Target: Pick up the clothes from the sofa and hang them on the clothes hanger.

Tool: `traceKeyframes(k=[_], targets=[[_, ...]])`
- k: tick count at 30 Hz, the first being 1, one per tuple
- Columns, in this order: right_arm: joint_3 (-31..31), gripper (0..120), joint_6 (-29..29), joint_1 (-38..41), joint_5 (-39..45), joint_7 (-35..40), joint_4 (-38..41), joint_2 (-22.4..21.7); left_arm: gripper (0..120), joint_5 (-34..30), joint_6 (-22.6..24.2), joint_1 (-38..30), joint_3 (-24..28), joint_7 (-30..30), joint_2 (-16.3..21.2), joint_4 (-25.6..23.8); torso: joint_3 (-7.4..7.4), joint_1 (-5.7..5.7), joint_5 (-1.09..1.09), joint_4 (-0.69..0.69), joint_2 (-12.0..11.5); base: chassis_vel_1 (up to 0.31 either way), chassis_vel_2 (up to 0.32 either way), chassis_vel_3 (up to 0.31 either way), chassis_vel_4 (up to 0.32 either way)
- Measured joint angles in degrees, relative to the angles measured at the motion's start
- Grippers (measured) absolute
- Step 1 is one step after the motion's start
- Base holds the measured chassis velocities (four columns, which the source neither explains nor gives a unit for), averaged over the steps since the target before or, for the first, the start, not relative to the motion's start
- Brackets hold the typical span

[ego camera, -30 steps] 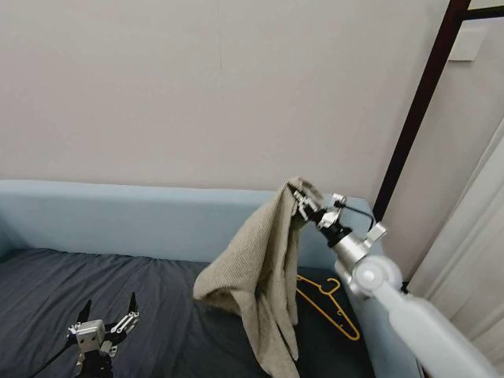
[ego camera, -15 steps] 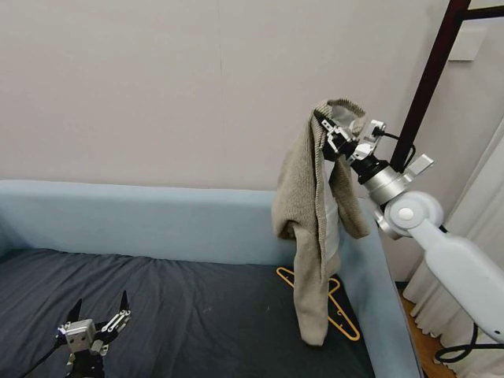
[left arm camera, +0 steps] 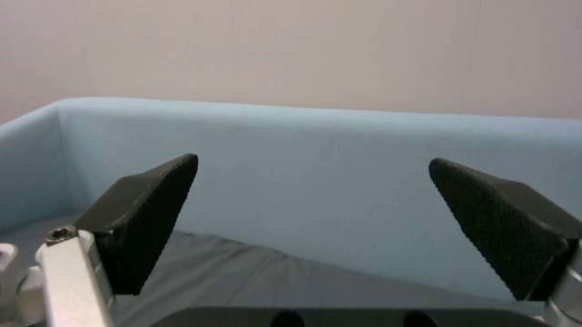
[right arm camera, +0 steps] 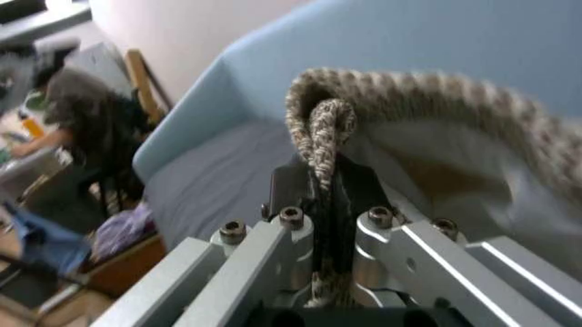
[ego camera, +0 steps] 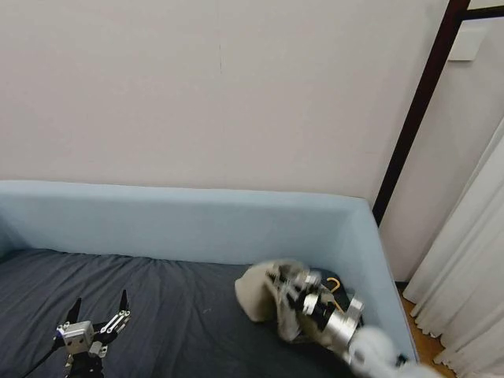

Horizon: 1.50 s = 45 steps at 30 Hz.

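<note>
Blurred in head view: right end effector (ego camera: pixel 293 293) with beige sweater (ego camera: pixel 258 293); arm (ego camera: pixel 376 350) cut by bottom edge. Mostly hidden behind them: orange hanger (ego camera: pixel 334 283). In right wrist view, pads (right arm camera: pixel 366 187) partly covered by knit, sweater cropped at the edge.

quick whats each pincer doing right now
Left pincer: open, holding nothing, low over the sofa seat.
Right pincer: shut on the beige sweater, low at the sofa's right end.

— Where's the right gripper (ego camera: pixel 293 293)?
— Low on the right, arm stretched forward, pinched tight on the sweater (ego camera: pixel 253 290).
— And the left gripper (ego camera: pixel 96 316)?
— Low on the left, pointing forward, spread wide, holding nothing.
</note>
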Motion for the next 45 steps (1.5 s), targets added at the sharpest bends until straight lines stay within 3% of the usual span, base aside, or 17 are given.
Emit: traceKeyframes(k=[5, 7, 9, 13, 16, 21, 25, 29, 33, 45], targets=[[-1.2, 5, -0.4, -4.2, -6.5, 3.1, 0.8, 0.4, 100, 0.0, -0.5, 0.5, -0.4, 0.0, -0.3, -0.2, 0.00, 0.00, -0.01, 0.01, 0.0, 0.000, 0.000, 0.000, 0.000], [-1.7, 15, -4.5, -6.2, -10.7, 11.3, 4.1, -0.4, 100, 0.0, -0.6, 0.6, -0.5, 0.0, -0.4, -0.4, 0.00, 0.00, 0.00, 0.01, 0.0, 0.000, 0.000, 0.000, 0.000], [-2.0, 18, -6.4, -7.0, -11.3, 14.6, 6.1, -0.9, 100, 0.0, -0.6, 0.6, -0.5, 0.0, -0.5, -0.4, 0.00, 0.00, -0.01, 0.00, 0.0, 0.000, 0.000, 0.000, 0.000], [-1.5, 36, -15.6, -10.2, -8.4, 18.9, 15.1, -3.2, 100, 0.4, -0.6, 0.4, -0.2, 0.0, -0.8, -0.6, 0.00, 0.00, 0.01, 0.01, 0.0, 0.000, 0.000, 0.000, 0.000], [-0.1, 44, -19.6, -12.0, -6.0, 16.3, 19.4, -5.1, 100, 0.8, -0.5, 0.2, 0.1, 0.0, -1.1, -0.7, 0.01, 0.00, 0.00, 0.01, 0.0, 0.000, 0.000, 0.000, 0.000], [5.0, 63, -21.1, -14.6, -6.3, 0.0, 22.4, -9.4, 100, 1.1, -0.4, 0.0, 0.3, 0.0, -1.2, -0.6, 0.01, 0.00, 0.00, -0.01, 0.0, 0.000, 0.000, 0.000, 0.000], [7.9, 74, -19.3, -12.6, -6.8, 0.0, 21.6, -9.8, 100, 1.1, -0.4, -0.1, 0.3, 0.0, -1.2, -0.4, 0.01, 0.00, 0.00, -0.01, 0.0, 0.000, 0.000, 0.000, 0.000], [7.4, 94, -19.4, -4.6, -9.7, 16.2, 15.6, -6.5, 100, 1.4, -0.4, -0.4, 0.6, -0.1, -1.4, 0.0, 0.02, 0.02, 0.00, 0.03, 0.0, 0.000, 0.000, 0.000, 0.000], [5.7, 100, -22.7, -0.3, -9.7, 24.4, 11.2, -4.2, 100, 1.4, -0.3, -0.6, 0.6, -0.1, -1.2, 0.2, 0.02, 0.02, 0.01, 0.01, 0.0, 0.000, 0.000, 0.000, 0.000], [2.8, 100, -22.9, 4.4, -10.6, 22.5, 1.4, 1.4, 100, 1.1, -0.7, -0.7, -0.2, -0.4, -0.5, 1.3, 0.02, 0.02, 0.00, 0.00, 0.0, 0.000, 0.000, 0.000, 0.000]])
